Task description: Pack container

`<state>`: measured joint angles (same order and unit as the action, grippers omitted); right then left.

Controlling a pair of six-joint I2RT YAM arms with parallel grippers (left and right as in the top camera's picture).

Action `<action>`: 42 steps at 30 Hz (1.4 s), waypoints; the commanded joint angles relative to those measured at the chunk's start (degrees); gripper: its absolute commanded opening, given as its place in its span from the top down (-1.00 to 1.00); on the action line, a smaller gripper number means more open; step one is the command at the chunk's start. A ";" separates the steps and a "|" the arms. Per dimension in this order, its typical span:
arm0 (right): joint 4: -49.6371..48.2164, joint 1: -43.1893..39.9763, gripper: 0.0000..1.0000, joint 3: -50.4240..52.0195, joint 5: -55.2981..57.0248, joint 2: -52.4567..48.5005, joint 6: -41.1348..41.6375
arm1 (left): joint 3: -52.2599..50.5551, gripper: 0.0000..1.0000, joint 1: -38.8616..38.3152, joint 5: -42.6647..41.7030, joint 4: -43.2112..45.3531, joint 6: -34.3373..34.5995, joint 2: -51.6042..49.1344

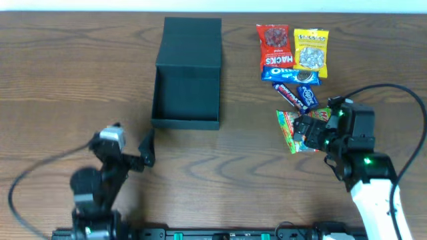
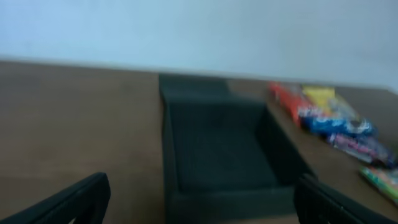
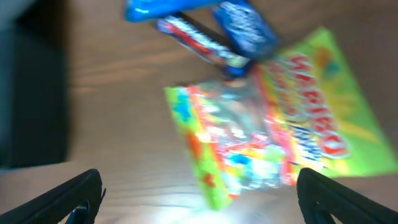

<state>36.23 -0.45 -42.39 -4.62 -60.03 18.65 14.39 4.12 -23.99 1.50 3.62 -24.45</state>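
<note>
So here the container (image 1: 187,93) sits on the table (image 1: 67,73) a bit past the middle, its lid flap flipped back flat toward 12 o'clock. We see the left fingers (image 2: 74,199) spread wide with nothing between them. The box is at about 1 o'clock from them, near but not touching, and its near wall faces them in the left wrist view.

The right fingers (image 3: 68,202) are spread wide too, gripping nothing, hanging right over the gummy bag (image 1: 300,130). From there the container is off at 10 o'clock, well apart.

The other snacks bunch up at 12 o'clock from that bag: a dark blue bar (image 1: 297,95), a blue Oreo pack (image 1: 290,72), a red packet (image 1: 274,45) and a yellow packet (image 1: 311,49), all overlapping or touching. A strip of bare wood runs between the box's 3 o'clock wall and the snacks, and there's lots of bare wood on its 9 o'clock side.

The table is dark brown wood grain, with a pale wall (image 2: 199,31) behind its far edge. Both wrist views are blurry.
</note>
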 commanded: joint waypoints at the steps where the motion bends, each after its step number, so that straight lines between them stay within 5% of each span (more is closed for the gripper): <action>1: 0.24 -1.14 -0.99 -0.96 6.97 -3.63 -4.11 | 10.14 -0.90 0.35 -1.11 -2.16 -4.31 -11.91; 10: -5.62 -1.14 -0.86 -0.96 12.81 -18.86 -4.15 | 41.79 -0.90 -6.78 8.15 -18.62 -9.86 -46.86; 18: -15.10 -1.11 -0.67 -0.96 13.25 -32.00 -4.15 | 48.46 -0.90 -14.01 9.42 -14.36 -12.39 -58.51; 21: -16.79 -1.01 -0.33 -0.96 13.44 -37.73 -4.15 | 48.46 -0.91 -14.01 6.14 -12.70 -12.37 -58.71; 25: -15.54 -0.98 0.72 -1.01 13.44 -43.10 -3.89 | 48.30 -0.91 -13.99 -2.64 -12.61 -12.39 -58.73; 28: -14.10 -0.98 0.98 -1.05 13.46 -43.06 -3.65 | 48.26 -1.00 -13.94 -0.70 -14.36 -12.68 -58.97; 33: -8.68 -0.98 0.97 -2.23 13.44 -41.53 -0.92 | 48.26 0.52 -13.49 9.77 -17.40 -12.66 -59.01; 35: -5.81 -0.98 0.97 -3.17 13.44 -40.19 -0.44 | 48.26 0.72 -13.46 14.67 -18.34 -12.63 -59.01; 38: -2.95 -0.98 0.97 -4.13 13.42 -36.72 -0.04 | 48.26 0.78 -13.20 23.85 -19.98 -12.61 -59.04; 42: -1.38 -0.98 0.97 -4.79 13.20 -29.83 1.73 | 48.22 0.88 -11.06 25.16 -22.03 -12.57 -59.84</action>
<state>33.98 -1.04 -48.21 9.45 -92.95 18.04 61.65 -8.58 -4.03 -19.79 -8.91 -83.24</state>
